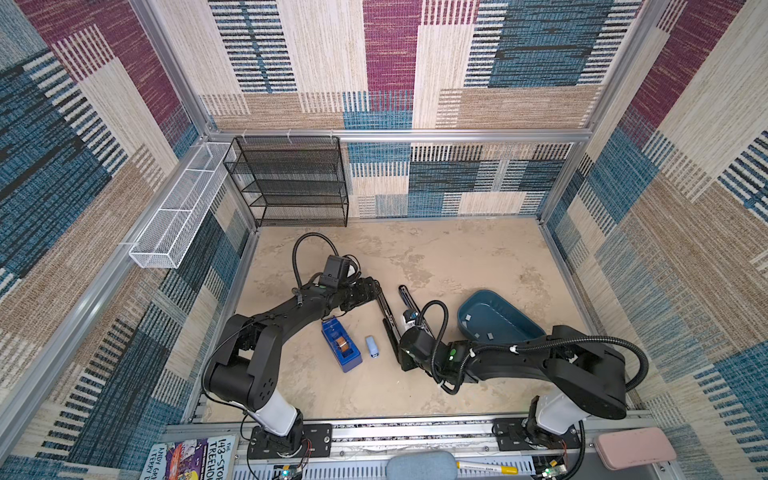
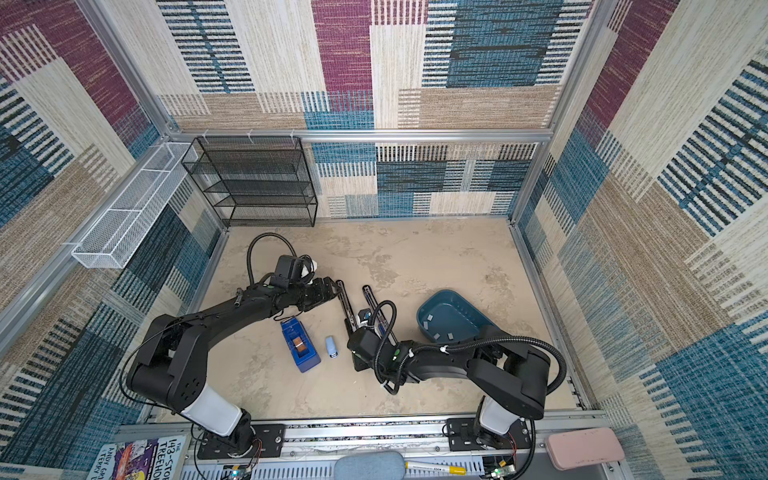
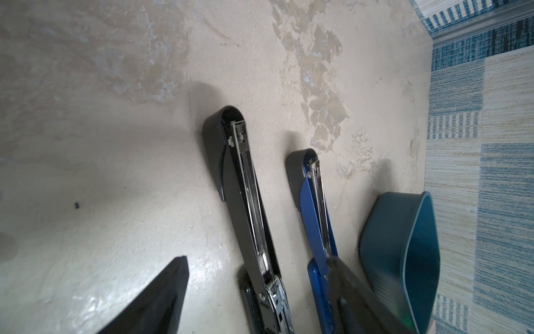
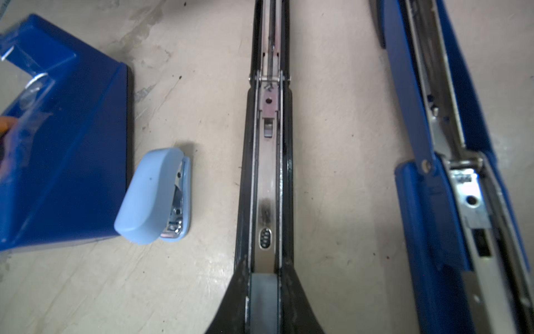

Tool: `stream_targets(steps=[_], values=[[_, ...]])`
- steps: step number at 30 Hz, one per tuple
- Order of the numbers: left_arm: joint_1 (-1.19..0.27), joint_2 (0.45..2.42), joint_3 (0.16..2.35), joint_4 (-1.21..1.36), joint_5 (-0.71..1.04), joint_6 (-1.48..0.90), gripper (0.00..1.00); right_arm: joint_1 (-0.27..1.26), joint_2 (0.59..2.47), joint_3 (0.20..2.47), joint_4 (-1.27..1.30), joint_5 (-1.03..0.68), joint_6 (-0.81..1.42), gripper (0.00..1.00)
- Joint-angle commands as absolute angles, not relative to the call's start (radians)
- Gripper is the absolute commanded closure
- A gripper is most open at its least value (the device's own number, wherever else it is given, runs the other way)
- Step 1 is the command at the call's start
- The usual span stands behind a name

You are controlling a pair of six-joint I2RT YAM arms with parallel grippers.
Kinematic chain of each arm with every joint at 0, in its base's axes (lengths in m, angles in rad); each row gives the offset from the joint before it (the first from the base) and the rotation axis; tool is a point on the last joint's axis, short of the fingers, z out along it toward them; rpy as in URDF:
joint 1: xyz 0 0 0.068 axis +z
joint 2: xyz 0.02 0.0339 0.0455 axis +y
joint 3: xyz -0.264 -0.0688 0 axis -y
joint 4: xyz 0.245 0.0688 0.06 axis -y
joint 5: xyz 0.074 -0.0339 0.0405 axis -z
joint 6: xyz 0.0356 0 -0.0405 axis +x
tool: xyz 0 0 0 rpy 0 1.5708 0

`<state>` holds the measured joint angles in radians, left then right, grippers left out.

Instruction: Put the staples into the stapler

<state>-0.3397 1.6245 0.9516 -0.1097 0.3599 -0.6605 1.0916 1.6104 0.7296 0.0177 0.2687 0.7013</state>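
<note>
A black stapler (image 1: pixel 384 309) (image 4: pixel 270 173) lies opened flat on the table, its metal channel facing up. My right gripper (image 4: pixel 264 269) (image 1: pixel 404 361) is at the channel's near end. It is shut on a grey strip of staples (image 4: pixel 264 300) lined up over the channel. More staples (image 1: pixel 489 335) lie in the teal bin (image 1: pixel 519 324). My left gripper (image 3: pixel 257 258) (image 1: pixel 372 293) is open. In the left wrist view its fingers (image 3: pixel 161 297) straddle the black stapler (image 3: pixel 245 202) without touching it.
A blue stapler (image 1: pixel 406 297) (image 4: pixel 433 144) lies open just right of the black one. A small light-blue stapler (image 1: pixel 372 347) and a blue tape dispenser (image 1: pixel 341 345) sit to the left. A black mesh shelf (image 1: pixel 291 183) and a white mesh basket (image 1: pixel 178 212) are at the back left.
</note>
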Motion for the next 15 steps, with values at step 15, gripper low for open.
stream_targets(steps=[15], values=[[-0.311, 1.808, 1.013, -0.052, 0.533, -0.715, 0.23, 1.074, 1.609, 0.688, 0.075, 0.201, 0.770, 1.00]])
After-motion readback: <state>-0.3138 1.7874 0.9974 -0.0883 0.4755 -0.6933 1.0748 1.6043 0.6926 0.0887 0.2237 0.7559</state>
